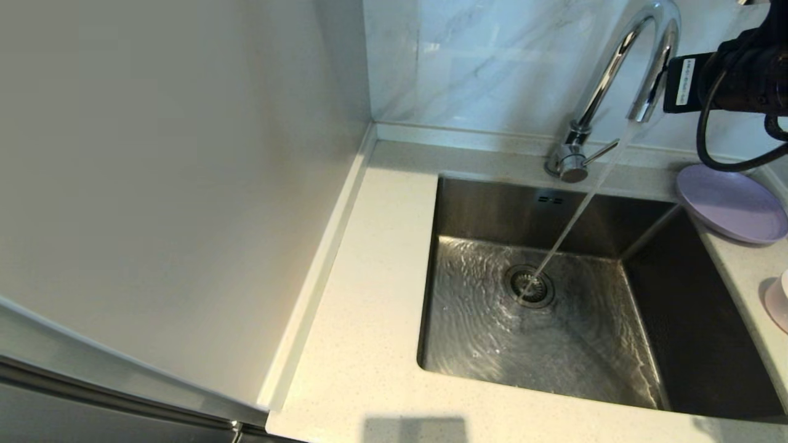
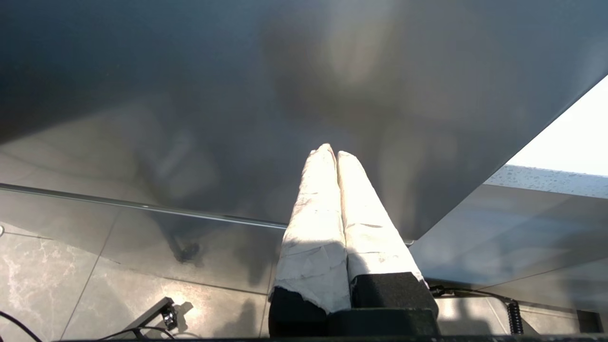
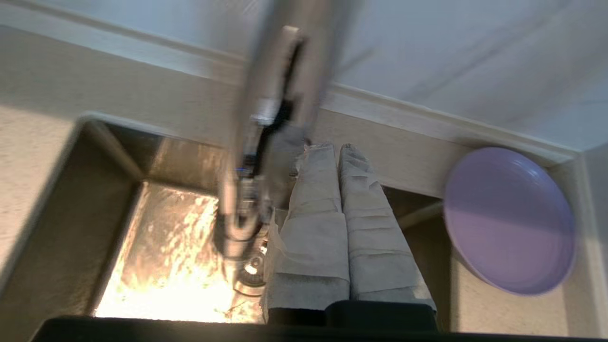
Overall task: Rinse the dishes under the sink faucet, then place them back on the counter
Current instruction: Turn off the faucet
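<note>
Water runs in a thin slanting stream from the faucet (image 1: 615, 67) at the upper right of the head view down to the drain strainer (image 1: 529, 286), spreading in ripples over the floor of the sink (image 1: 486, 332). No dish is under it yet.

The right gripper (image 3: 335, 149) is up beside the faucet's neck, its cloth-wrapped fingers pressed together and holding nothing; in the head view only its dark wrist shows at the upper right corner. The left gripper (image 2: 332, 152) is parked low, away from the basin, fingers likewise closed on nothing, facing a dark glossy panel.

The lilac plate (image 1: 729, 203) lies on the counter (image 1: 369, 320) at the right edge of the frame, with its near side seemingly overhanging the sink's back right corner. A pale pink dish (image 1: 777, 301) peeks in at the right edge lower down, too cropped to tell its shape.

The plate looks light, rigid and shallow, with a smooth matte surface that will likely turn slippery once wet and could chip if dropped into the steel basin. The overhanging rim is probably the best place to pinch it, one finger above and one below.
</note>
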{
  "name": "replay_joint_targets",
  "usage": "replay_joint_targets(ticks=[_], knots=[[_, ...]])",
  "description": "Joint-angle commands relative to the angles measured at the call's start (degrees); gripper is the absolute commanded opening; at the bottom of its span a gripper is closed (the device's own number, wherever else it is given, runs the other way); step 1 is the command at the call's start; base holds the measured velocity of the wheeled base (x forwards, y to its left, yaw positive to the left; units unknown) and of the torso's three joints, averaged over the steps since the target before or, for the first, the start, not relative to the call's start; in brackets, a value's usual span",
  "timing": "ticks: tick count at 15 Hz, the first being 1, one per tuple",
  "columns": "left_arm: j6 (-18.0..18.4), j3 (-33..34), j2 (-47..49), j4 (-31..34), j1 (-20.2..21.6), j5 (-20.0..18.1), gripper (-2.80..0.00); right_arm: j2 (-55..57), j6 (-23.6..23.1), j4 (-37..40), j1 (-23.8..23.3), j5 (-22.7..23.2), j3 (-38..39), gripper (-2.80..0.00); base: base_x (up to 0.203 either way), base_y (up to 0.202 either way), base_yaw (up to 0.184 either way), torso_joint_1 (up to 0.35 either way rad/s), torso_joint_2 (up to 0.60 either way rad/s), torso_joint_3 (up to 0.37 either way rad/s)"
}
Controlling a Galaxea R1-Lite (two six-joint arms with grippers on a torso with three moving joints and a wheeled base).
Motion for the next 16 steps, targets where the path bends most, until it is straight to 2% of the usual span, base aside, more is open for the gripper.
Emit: replay_joint_targets(ticks=[1, 8, 12, 16], knots=[[0.0, 0.0, 0.0, 0.0, 0.0, 0.0, -2.80, 0.9, -0.1, 0.1, 2.2, -1.5, -0.5, -2.80, 0.000, 0.000, 0.000, 0.000, 0.00, 0.000], [0.0, 0.0, 0.0, 0.0, 0.0, 0.0, -2.80, 2.5, -0.2, -0.1, 9.0, -4.3, -2.0, -2.80, 0.000, 0.000, 0.000, 0.000, 0.00, 0.000], [0.0, 0.0, 0.0, 0.0, 0.0, 0.0, -2.80, 3.1, -0.3, 0.0, 10.9, -4.4, -2.9, -2.80, 0.000, 0.000, 0.000, 0.000, 0.00, 0.000], [0.0, 0.0, 0.0, 0.0, 0.0, 0.0, -2.80, 2.9, -0.1, 0.1, 10.7, -4.7, -2.5, -2.80, 0.000, 0.000, 0.000, 0.000, 0.00, 0.000]])
